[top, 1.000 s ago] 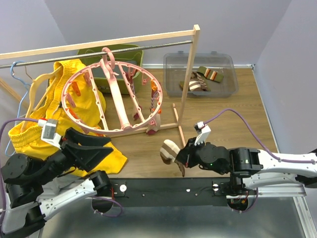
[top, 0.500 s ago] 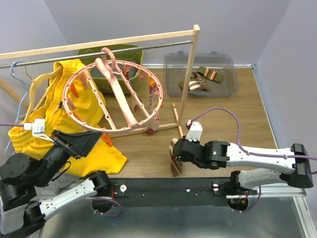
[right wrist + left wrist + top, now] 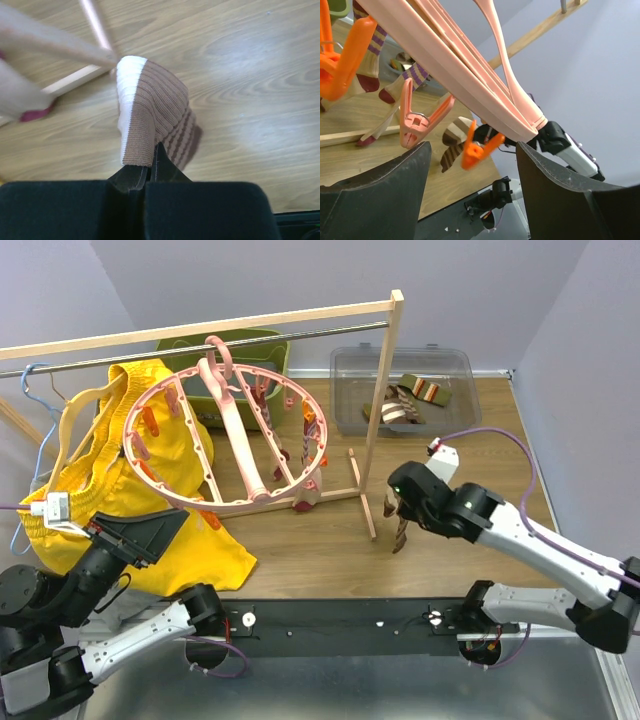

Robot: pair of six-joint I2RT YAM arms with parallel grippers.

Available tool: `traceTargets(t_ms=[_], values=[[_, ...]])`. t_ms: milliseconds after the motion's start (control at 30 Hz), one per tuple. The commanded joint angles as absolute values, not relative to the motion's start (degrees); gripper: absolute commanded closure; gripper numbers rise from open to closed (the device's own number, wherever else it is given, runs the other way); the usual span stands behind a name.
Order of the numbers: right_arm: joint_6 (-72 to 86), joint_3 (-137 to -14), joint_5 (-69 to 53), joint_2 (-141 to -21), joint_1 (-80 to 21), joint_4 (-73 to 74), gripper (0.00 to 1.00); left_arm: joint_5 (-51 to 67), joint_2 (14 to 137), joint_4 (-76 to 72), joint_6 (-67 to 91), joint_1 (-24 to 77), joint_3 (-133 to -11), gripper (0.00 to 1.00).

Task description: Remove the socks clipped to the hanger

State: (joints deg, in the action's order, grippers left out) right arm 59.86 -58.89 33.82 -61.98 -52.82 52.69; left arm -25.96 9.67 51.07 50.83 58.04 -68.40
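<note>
The round pink hanger hangs tilted from the rail, with orange clips around its ring. A pinkish-beige sock with purple stripes is still clipped at its right side; it also shows in the left wrist view. My right gripper is shut on a brown and white striped sock and holds it above the table, right of the wooden post. In the right wrist view this sock hangs from the closed gripper. My left gripper is open and empty under the hanger's near rim, below an orange clip.
A clear plastic bin at the back right holds several socks. A green basket stands behind the hanger. Yellow shorts and a light-blue wire hanger hang at the left. The wooden rack post stands between the hanger and my right arm.
My right gripper has carried the brown striped sock to the right, away from the hanger and past the post. My left arm has drawn back toward the lower left. The hanger has swung slightly.
</note>
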Motion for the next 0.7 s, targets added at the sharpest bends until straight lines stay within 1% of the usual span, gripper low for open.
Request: traceTargets(t_ms=[0,33,67,133,167,233,267,300,367,400,500,533,600,633,667], values=[[45.92,-61.7,29.81,-64.86,-41.78,51.18,0.99,-25.84,7.39,49.22,51.68,58.8,-67.85,0.23],[43.79,-63.09,26.66,-64.95,-35.57,50.02,0.99,-25.23,7.03,49.04,51.68,58.8,-67.68,0.24],[41.51,-64.06,24.98,-65.56,-32.55,48.88,0.99,-25.05,6.34,48.61,51.68,58.89,-67.59,0.24],[35.79,-67.22,21.12,-67.31,-27.8,45.89,0.99,-24.44,5.8,48.17,51.5,59.15,-67.15,0.24],[34.64,-71.67,20.4,-70.02,-24.29,45.44,0.99,-24.17,5.28,47.38,51.24,59.24,-66.97,0.25],[30.95,-76.88,18.55,-73.99,-20.68,45.53,0.99,-22.25,4.57,45.8,49.58,59.68,-66.54,0.25],[29.81,-82.82,18.02,-75.83,-19.96,45.79,0.99,-21.63,3.7,44.31,49.14,59.85,-66.45,0.26],[28.23,-85.49,17.41,-80.11,-18.73,46.4,0.99,-21.19,3.26,43.69,48.87,60.11,-66.36,0.26],[26.99,-91.03,14.95,-83.83,-15.32,46.67,0.99,-19.96,1.68,42.02,48.43,60.38,-66.18,0.27],[26.03,-96.01,14.07,-87.24,-14.25,46.93,0.99,-19.6,1.15,41.58,48.43,60.47,-66.18,0.27],[24.44,-103.42,11.78,-92.53,-10.64,46.94,0.99,-17.5,0.09,40.61,48.43,60.73,-66.36,0.28],[24.17,-108.23,10.21,-96.81,-9.59,46.93,0.99,-16.19,0.17,40.52,48.51,60.82,-66.36,0.28],[22.6,-113.79,8.71,-101.4,-7.91,47.02,0.99,-14.25,0.35,39.91,47.47,60.91,-66.18,0.28],[21.89,-119.47,7.31,-106.04,-7.48,47.46,0.98,-11.72,0.79,39.64,46.76,60.91,-66.18,0.28],[21.28,-122.75,6.86,-109.04,-7.21,48.59,0.94,-10.47,2.18,39.55,46.24,60.91,-66.36,0.28]])
